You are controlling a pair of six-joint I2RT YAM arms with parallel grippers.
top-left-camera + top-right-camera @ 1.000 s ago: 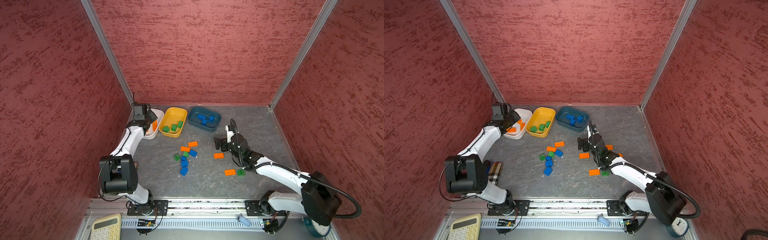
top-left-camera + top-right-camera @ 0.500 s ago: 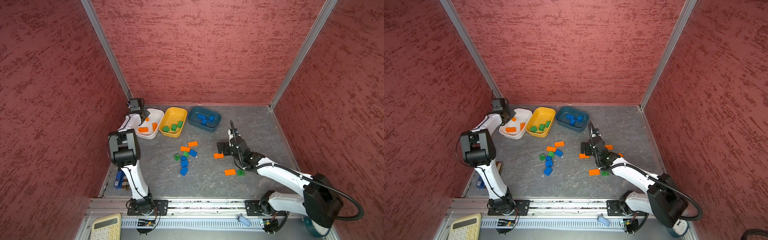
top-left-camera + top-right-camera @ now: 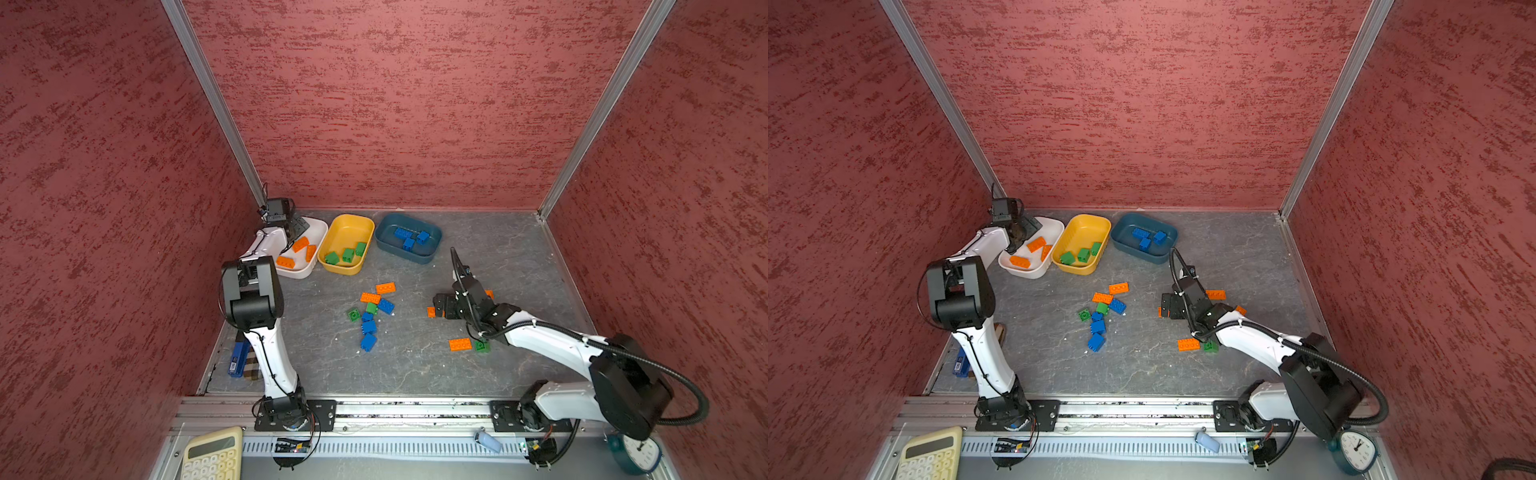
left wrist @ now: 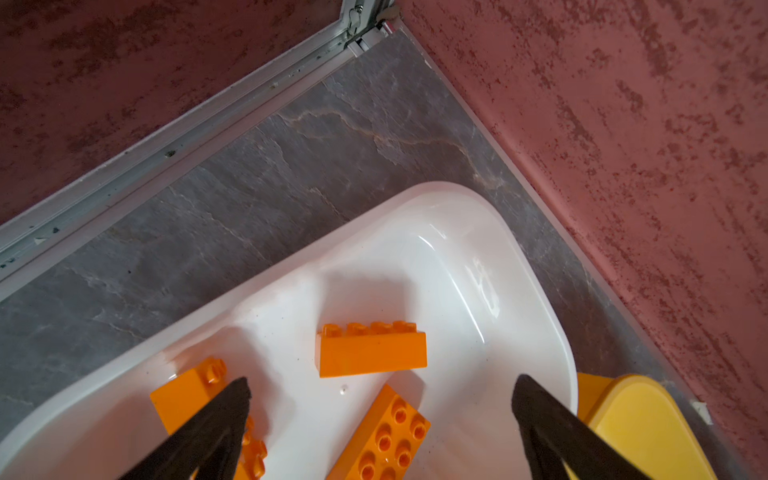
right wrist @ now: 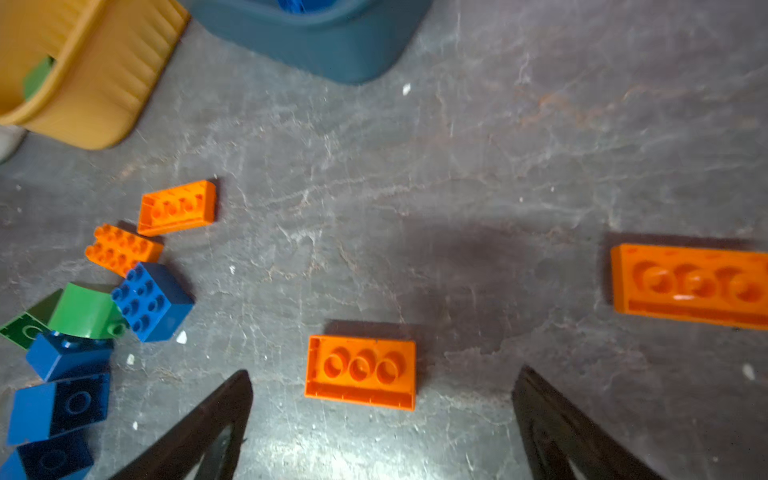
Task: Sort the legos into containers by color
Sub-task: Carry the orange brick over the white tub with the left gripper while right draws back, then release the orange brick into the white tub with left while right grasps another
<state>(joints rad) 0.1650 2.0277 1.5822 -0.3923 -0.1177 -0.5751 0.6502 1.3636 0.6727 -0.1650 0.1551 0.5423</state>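
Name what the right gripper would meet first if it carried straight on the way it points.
Most likely the upturned orange brick on the table, lying just ahead between the open jaws of the right gripper; depth is hard to judge.

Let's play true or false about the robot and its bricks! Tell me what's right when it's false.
1. The yellow tub holds green bricks. True.
2. The left gripper squeezes a brick. False: its jaws stand open and empty above the white tub.
3. The white tub holds blue ones. False: only orange bricks lie there; the blue bricks are in the teal tub.
4. The orange brick before the right gripper lies hollow side up. True.
5. Every brick is sorted. False: loose bricks lie on the table.
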